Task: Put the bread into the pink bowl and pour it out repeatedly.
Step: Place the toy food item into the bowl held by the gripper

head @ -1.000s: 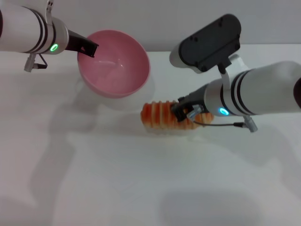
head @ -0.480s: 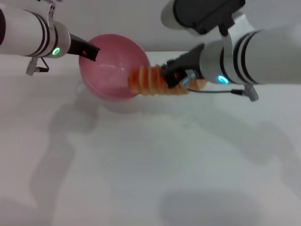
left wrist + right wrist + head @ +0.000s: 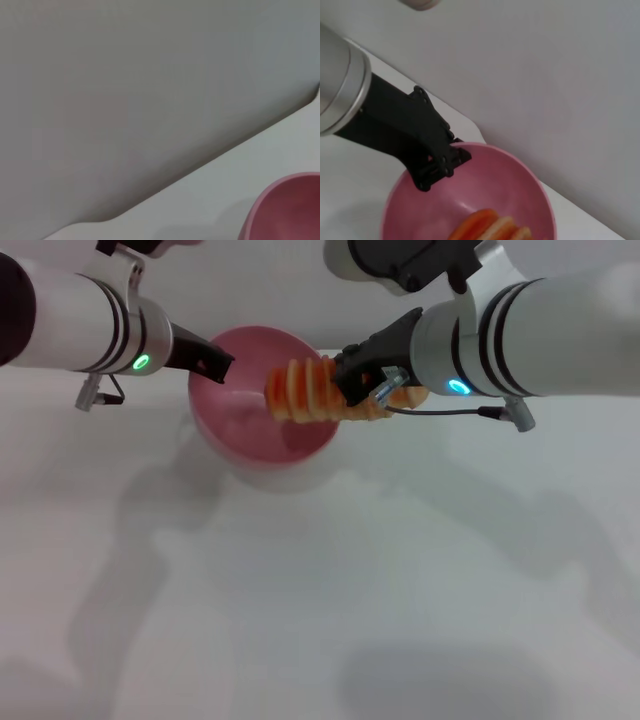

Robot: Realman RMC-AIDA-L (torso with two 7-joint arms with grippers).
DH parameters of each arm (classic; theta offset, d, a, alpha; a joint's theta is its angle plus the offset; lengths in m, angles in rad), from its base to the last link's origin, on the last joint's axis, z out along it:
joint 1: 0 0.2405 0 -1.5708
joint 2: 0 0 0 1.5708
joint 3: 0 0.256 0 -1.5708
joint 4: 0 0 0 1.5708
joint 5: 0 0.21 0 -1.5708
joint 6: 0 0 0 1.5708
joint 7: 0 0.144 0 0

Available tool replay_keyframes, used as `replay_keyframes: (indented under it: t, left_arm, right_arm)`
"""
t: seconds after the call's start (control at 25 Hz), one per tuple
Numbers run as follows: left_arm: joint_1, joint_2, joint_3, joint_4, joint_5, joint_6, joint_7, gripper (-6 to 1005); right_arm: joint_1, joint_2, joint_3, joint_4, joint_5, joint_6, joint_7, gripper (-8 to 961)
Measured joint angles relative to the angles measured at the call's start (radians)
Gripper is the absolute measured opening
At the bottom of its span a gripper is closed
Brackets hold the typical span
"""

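Note:
The pink bowl (image 3: 262, 418) is held off the white table (image 3: 320, 580) by its left rim in my left gripper (image 3: 218, 367), which is shut on it. My right gripper (image 3: 358, 390) is shut on the bread (image 3: 305, 393), an orange ridged loaf, and holds it level over the bowl's right rim, its free end above the bowl's inside. The right wrist view shows the bowl (image 3: 470, 195) from above with the bread's end (image 3: 492, 229) over it and my left gripper (image 3: 440, 162) on the rim. The left wrist view shows only a part of the bowl (image 3: 285, 210).
The white table runs to a grey wall (image 3: 300, 280) behind the bowl. The bowl's shadow (image 3: 280, 475) lies on the table under it.
My right gripper lifted the bread from the table and carried it left, over the bowl's rim. My left gripper moved the bowl a little right and lower in the head view.

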Motion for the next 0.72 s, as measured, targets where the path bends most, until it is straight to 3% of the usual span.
replay_keyframes:
  t: [0.36,0.72]
  left_arm:
    - [0.001,0.001,0.007,0.004,-0.021,-0.003,-0.002,47]
    - [0.002,0.0,0.008,0.005,-0.021,-0.008,-0.002,47]
  right_arm:
    - [0.054,0.002,-0.001,0.14,-0.002,-0.068,-0.014,24]
    - [0.069,0.002,-0.001,0.166,-0.003,-0.093,-0.017,20]
